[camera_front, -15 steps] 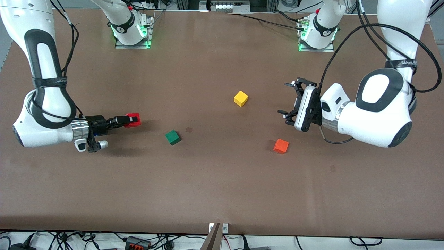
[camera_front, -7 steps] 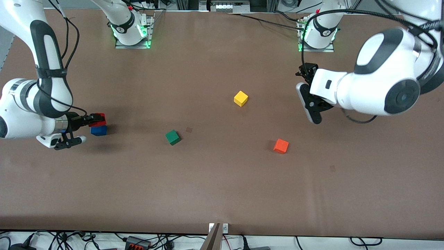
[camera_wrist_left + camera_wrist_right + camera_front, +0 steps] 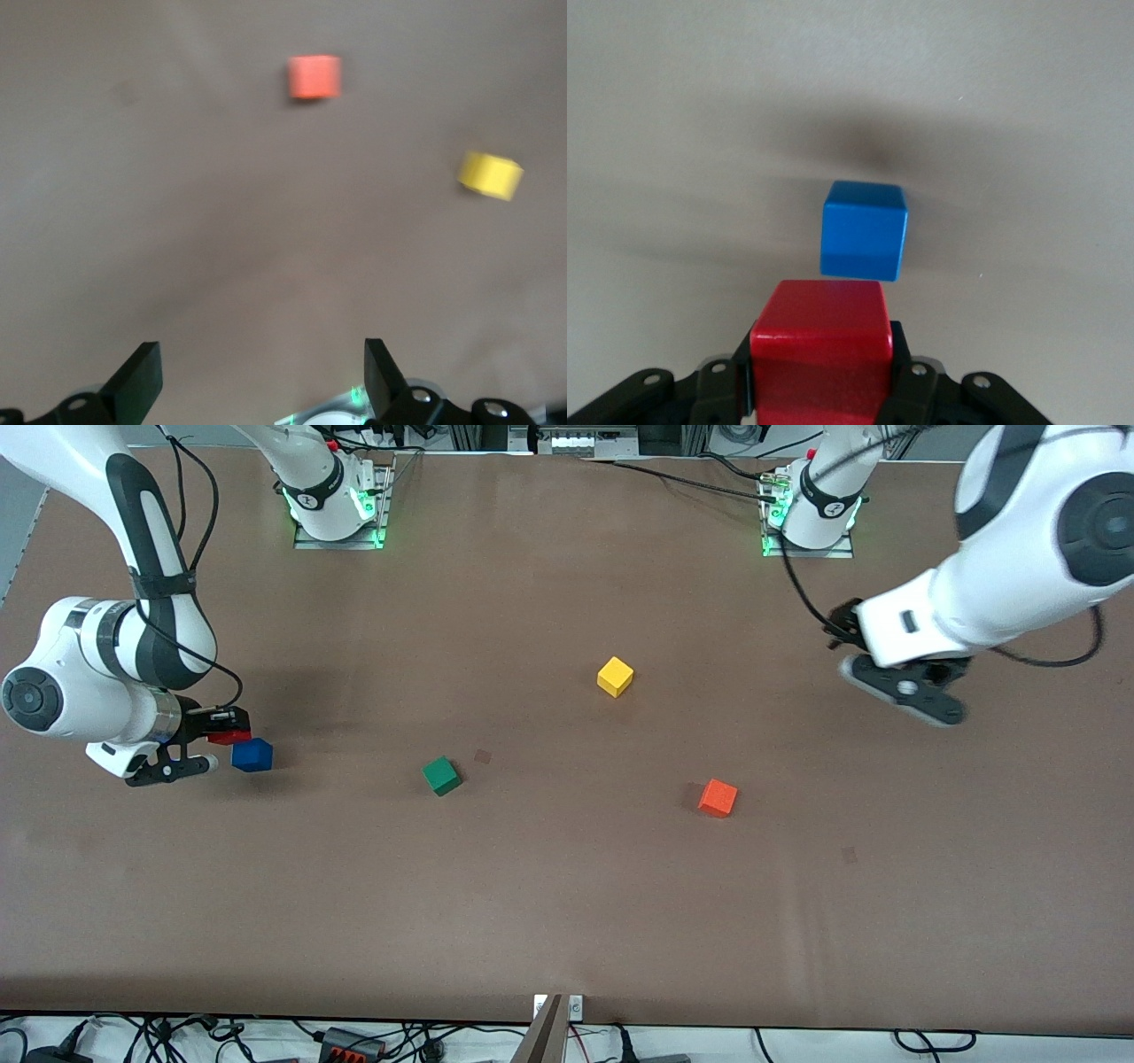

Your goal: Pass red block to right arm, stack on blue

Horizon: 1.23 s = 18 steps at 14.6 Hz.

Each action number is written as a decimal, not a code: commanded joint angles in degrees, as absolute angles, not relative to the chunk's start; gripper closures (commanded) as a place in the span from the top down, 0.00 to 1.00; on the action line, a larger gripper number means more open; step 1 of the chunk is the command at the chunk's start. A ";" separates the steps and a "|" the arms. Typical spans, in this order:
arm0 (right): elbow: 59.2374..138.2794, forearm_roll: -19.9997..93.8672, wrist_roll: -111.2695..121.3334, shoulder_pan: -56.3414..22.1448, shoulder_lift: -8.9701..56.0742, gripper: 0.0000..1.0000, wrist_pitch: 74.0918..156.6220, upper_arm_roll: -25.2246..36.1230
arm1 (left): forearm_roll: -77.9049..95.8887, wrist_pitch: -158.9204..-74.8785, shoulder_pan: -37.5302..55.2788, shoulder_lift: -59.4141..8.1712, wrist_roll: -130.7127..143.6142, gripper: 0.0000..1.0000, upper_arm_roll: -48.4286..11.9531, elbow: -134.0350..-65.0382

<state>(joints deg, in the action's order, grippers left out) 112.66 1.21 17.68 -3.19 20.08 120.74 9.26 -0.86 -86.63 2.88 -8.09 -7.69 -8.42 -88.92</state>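
My right gripper is shut on the red block, which it holds in the air at the right arm's end of the table. The blue cube stands on the table just beside the held block, which does not rest on it. In the right wrist view the red block fills the space between the black fingers of my right gripper, and the blue cube lies just ahead of it. My left gripper hangs over the left arm's end of the table. The left wrist view shows that gripper open and empty.
A green cube lies near the table's middle. A yellow cube lies farther from the front camera. An orange cube lies toward the left arm's end. The left wrist view shows the orange cube and the yellow cube.
My right gripper carried the red block from near the green cube toward its own end, over the blue cube and just past it. The left arm drew back toward its own end and turned.
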 commanded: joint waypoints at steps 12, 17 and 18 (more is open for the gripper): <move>119.62 -0.18 14.77 -2.72 18.89 0.00 133.24 9.76 | -1.32 -92.55 1.41 4.31 2.94 1.00 -4.14 -97.73; 119.62 -0.18 14.68 -2.99 19.95 0.00 133.51 9.76 | 0.09 -89.49 1.49 3.08 -2.02 1.00 -2.99 -95.63; 119.62 -0.18 14.68 -2.99 20.30 0.00 133.59 9.76 | 0.09 -88.78 1.49 2.82 -2.02 1.00 -2.99 -95.45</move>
